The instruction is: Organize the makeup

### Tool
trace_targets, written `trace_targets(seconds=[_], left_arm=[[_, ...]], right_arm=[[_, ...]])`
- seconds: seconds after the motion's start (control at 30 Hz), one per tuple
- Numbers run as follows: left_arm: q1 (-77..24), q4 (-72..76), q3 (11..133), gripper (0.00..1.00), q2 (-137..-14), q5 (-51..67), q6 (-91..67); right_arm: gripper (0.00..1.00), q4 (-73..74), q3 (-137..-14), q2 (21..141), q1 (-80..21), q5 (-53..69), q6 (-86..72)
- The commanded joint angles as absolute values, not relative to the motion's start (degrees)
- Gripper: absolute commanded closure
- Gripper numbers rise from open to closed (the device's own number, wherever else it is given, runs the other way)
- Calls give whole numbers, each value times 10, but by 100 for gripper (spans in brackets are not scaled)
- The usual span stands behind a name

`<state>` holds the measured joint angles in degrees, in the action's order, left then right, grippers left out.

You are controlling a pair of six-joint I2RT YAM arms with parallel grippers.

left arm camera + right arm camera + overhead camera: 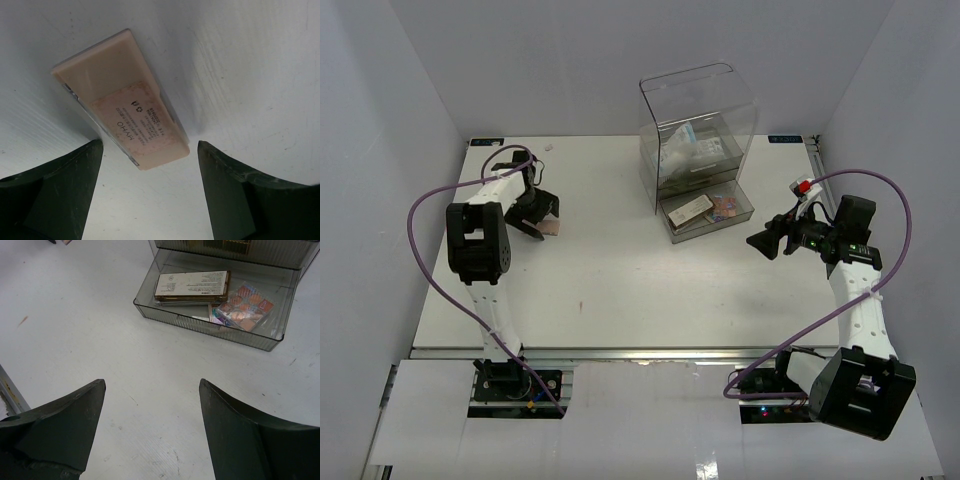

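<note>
Pink palette (120,100) lies flat on table (620,290) toward the far-left corner, between the spread jaws of left gripper (150,146). Right gripper (150,385) is near the right edge, jaws apart, facing the open drawer (200,325).

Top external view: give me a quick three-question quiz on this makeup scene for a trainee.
1. Fill in: the pulled-out drawer is the clear box's ___ one.
2. True or false: the right gripper holds a palette.
3. The pink palette lies: A in that drawer; B on the table at the left gripper; C on top of the box.
Key: 1 bottom; 2 false; 3 B.
</note>
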<state>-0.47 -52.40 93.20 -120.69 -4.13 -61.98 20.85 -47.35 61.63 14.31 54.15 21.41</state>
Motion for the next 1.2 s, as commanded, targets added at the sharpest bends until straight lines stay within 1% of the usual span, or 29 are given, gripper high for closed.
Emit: trace_targets(seconds=[0.0,0.13,0.33,0.57,0.67,0.73,0.83,0.93,0.97,1.1,1.17], left_arm=[[-1,-538,935,13,-1180,-55,-622],[-1,-533,931,12,-1161,-79,-617],[28,-547,946,13,-1198,-61,-617],[36,-539,951,21,-1223,-50,-619],[37,-528,949,31,-1217,-43,-608],[37,-513,941,43,-1211,-35,-601],[37,-478,918,66,-1183,-3,-582],[37,-443,885,96,-1160,42,-563],[37,-428,876,100,-1153,58,-554],[36,-347,812,100,-1088,168,-489],[33,-291,763,100,-1059,201,-472]], right_arm=[[18,200,-477,601,146,548,216],[18,200,-477,601,146,550,216],[18,200,-477,598,146,546,216],[18,200,-478,597,147,545,217],[18,200,-477,597,147,545,217],[18,200,-478,596,147,545,217],[18,200,-478,595,147,545,217],[18,200,-477,595,147,546,217],[18,200,-478,594,147,545,217],[18,200,-477,595,147,546,217],[18,200,-477,597,147,545,217]])
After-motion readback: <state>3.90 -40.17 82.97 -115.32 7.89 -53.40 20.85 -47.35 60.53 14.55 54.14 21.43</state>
